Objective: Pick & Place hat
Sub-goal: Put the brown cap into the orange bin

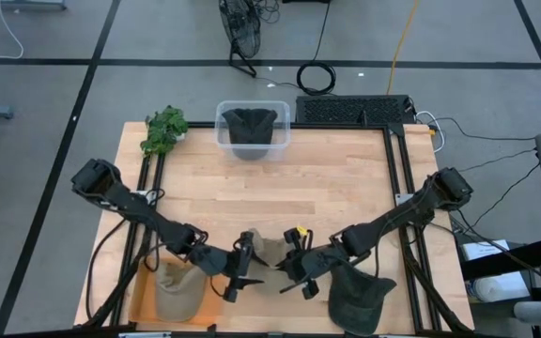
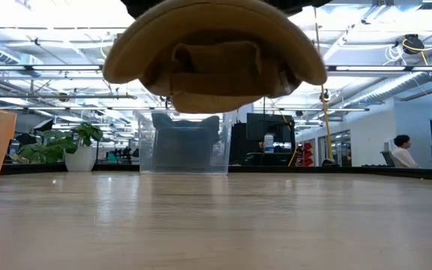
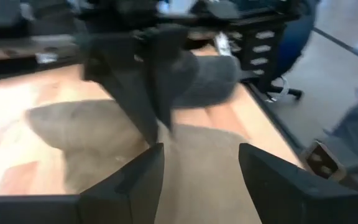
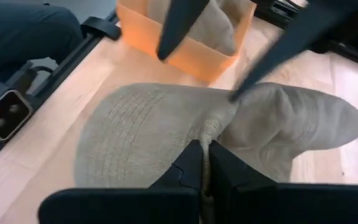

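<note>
A tan hat (image 1: 270, 249) hangs above the table's near middle, clear of the wood in the low view (image 2: 212, 56). My right gripper (image 1: 296, 268) is shut on it, coming from the right. My left gripper (image 1: 239, 270) stands open at the hat's left side. In the left wrist view its two fingers (image 3: 143, 180) spread apart before the tan cloth (image 3: 197, 168). Whether a fingertip still touches the hat, I cannot tell. My right gripper pinches a raised fold of the tan cloth (image 4: 211, 129), where the stitched brim meets the crown, between its two shut fingers. The fingers slant down from the table's right side. The hat is lifted clear of the table, brim (image 4: 135, 134) and crown (image 4: 291, 124) spreading to either side.
An orange tray (image 1: 142, 299) at the near left holds another tan hat (image 1: 178, 291). A dark green hat (image 1: 360, 296) lies near right. A clear bin (image 1: 222, 131) with a dark hat stands at the far middle, a plant (image 1: 164, 130) to its left.
</note>
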You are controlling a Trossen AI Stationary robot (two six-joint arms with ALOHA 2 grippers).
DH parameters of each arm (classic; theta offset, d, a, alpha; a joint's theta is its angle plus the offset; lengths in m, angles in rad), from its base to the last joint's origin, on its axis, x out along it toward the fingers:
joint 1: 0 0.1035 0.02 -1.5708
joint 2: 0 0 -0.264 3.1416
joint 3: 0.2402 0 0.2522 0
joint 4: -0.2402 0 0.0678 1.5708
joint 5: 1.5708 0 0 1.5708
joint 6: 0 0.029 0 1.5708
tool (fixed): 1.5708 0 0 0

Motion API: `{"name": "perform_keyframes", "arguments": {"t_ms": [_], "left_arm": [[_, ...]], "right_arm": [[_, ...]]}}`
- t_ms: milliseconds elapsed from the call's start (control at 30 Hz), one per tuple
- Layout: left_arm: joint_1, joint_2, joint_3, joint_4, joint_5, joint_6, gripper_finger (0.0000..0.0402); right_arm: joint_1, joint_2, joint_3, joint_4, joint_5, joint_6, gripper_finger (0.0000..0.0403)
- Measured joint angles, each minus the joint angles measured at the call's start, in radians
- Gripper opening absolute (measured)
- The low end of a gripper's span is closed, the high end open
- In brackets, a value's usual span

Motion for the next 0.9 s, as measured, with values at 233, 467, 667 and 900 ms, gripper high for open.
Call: {"name": "perform_keyframes", "arguments": {"t_ms": [233,467,667,900], "left_arm": [[0.037,-0.001,0.000,-0.045,-0.010,-0.012,0.0221],[0.044,-0.001,0.000,-0.045,0.075,-0.022,0.0221],[0.047,0.000,0.000,-0.062,0.067,-0.027,0.0213],[0.061,-0.001,0.000,-0.079,0.068,-0.040,0.0160]], "right_arm": [[0.004,0.000,0.000,0.001,-0.005,0.005,0.0000],[0.005,0.000,0.000,0.001,-0.023,0.015,0.0000],[0.000,0.000,0.000,0.009,-0.021,0.007,0.0000],[-0.011,0.000,0.000,0.009,-0.019,0.006,0.0000]]}}
